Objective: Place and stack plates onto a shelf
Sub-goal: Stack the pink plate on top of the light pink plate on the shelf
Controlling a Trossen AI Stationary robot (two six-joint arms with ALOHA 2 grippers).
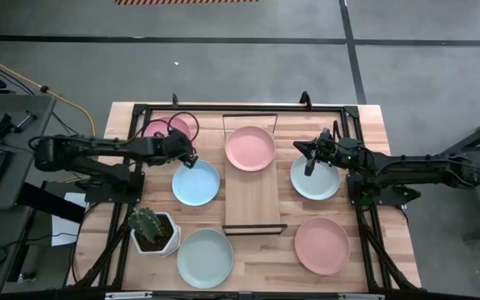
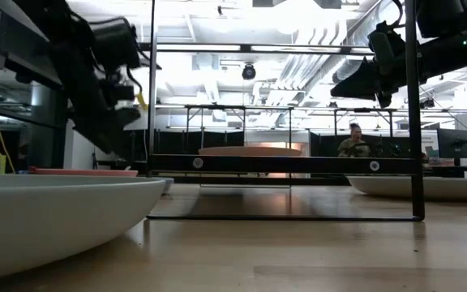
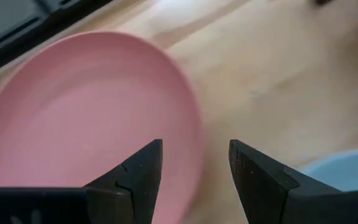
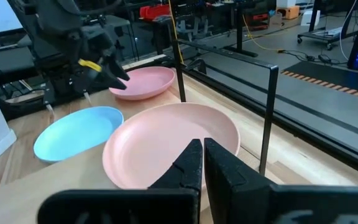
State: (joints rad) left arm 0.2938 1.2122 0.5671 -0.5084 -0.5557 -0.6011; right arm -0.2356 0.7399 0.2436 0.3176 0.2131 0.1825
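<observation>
The shelf (image 1: 252, 204) lies in the table's middle, with a pink plate (image 1: 250, 147) resting flat on its far end. Another pink plate (image 1: 158, 129) sits at the far left, with a light blue plate (image 1: 196, 183) just nearer. My left gripper (image 1: 192, 155) is open. In the left wrist view its fingers (image 3: 194, 168) stand above that pink plate's rim (image 3: 194, 134), apart from it. My right gripper (image 1: 309, 167) is shut, raised above the far left edge of a pale mint plate (image 1: 319, 182). Its wrist view looks toward the shelf's plate (image 4: 166, 140).
A mint plate (image 1: 205, 258) and a pink plate (image 1: 322, 245) lie near the table's near edge. A white cactus pot (image 1: 152, 231) stands at the near left. The shelf's near half is bare wood. Black frame posts (image 4: 267, 118) rise around the table. A person (image 2: 353, 144) sits far behind.
</observation>
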